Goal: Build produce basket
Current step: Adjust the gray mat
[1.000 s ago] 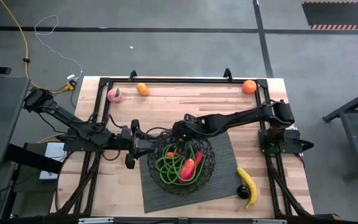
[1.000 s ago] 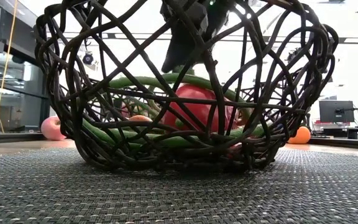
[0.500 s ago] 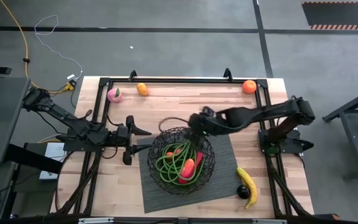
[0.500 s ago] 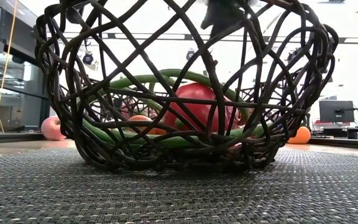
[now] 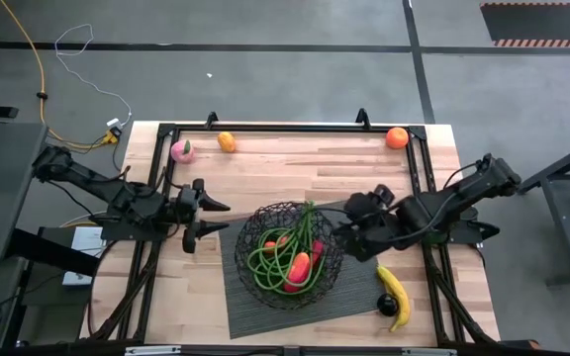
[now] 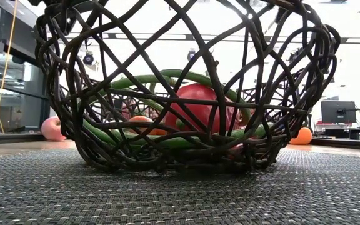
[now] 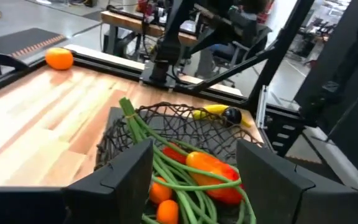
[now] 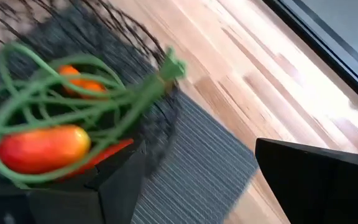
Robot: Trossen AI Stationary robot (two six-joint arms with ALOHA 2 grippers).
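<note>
Sitting on the dark ribbed mat (image 5: 349, 282) near the table's middle, the wire basket (image 5: 252, 229) holds coiled green beans (image 5: 270, 265), a red pepper (image 5: 298, 268) and a small orange piece (image 5: 274, 244); the bean stems poke up over its far rim. The right gripper (image 5: 347, 240) hovers just beside the basket's right edge with its fingers spread apart and nothing between them. The left gripper (image 5: 209, 217) waits left of the basket, its fingers also apart and empty. A banana (image 5: 396, 291) lies on the table at the mat's right edge, touching a dark round fruit (image 5: 387, 303). A peach (image 5: 182, 151) and a small orange (image 5: 227, 141) rest near the far left corner, another orange (image 5: 396, 137) at the far right.
</note>
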